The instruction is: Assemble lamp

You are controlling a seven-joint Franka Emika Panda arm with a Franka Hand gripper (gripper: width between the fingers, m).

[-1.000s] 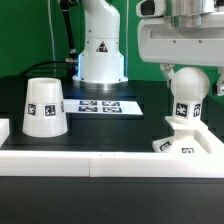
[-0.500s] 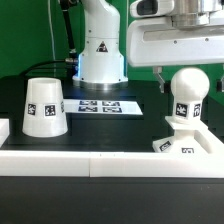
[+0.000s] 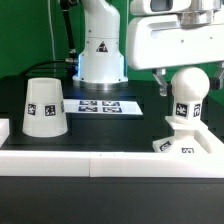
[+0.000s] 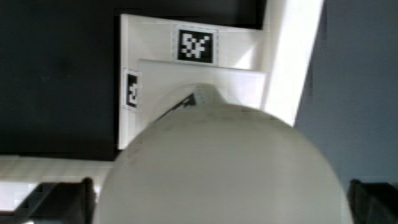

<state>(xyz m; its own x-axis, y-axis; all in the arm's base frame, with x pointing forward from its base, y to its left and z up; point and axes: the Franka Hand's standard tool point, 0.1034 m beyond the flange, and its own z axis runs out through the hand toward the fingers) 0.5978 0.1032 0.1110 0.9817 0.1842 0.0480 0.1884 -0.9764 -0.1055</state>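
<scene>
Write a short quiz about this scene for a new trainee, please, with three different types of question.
1. True or false: the shade stands apart from the bulb, on the exterior view's left.
2. The bulb stands on: A) the marker board, B) the base, C) the shade.
3. Fill in: the tool above the bulb is ___ (open or shut).
Key: 1 true; 2 B; 3 open.
</scene>
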